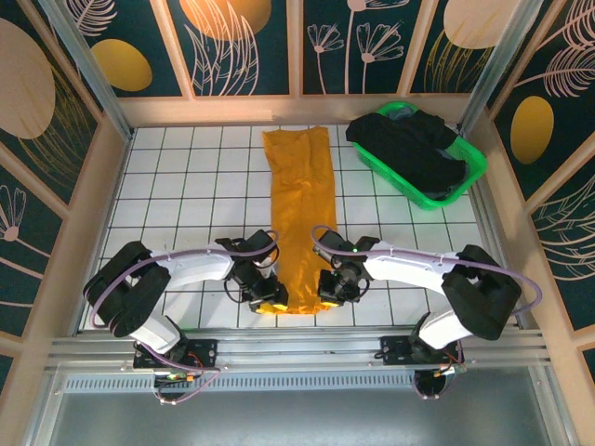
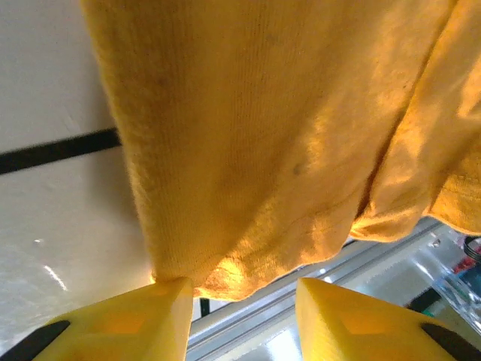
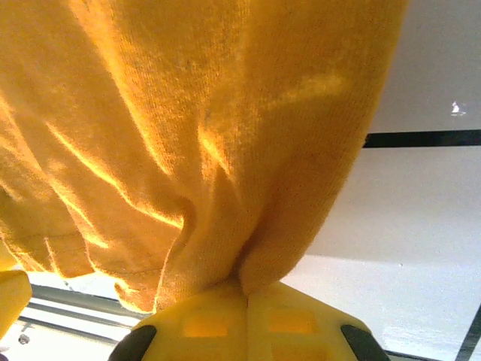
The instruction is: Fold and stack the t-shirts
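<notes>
The mustard t-shirt (image 1: 296,214) lies folded into a long narrow strip down the middle of the tiled table, its near end between the two grippers. My right gripper (image 1: 327,288) is shut on the shirt's near right corner; in the right wrist view the cloth (image 3: 195,135) bunches straight into the closed jaws (image 3: 246,289). My left gripper (image 1: 265,299) is at the near left corner. In the left wrist view its yellow fingers (image 2: 143,323) stand apart, and the shirt's hem (image 2: 248,188) hangs just above the tips (image 2: 240,289), touching the left one. The black t-shirt (image 1: 404,149) lies crumpled in the basket.
A green plastic basket (image 1: 469,172) sits at the table's far right corner. The metal rail (image 1: 297,348) runs along the near edge just behind the grippers. White tiles (image 1: 186,186) lie bare on both sides of the strip.
</notes>
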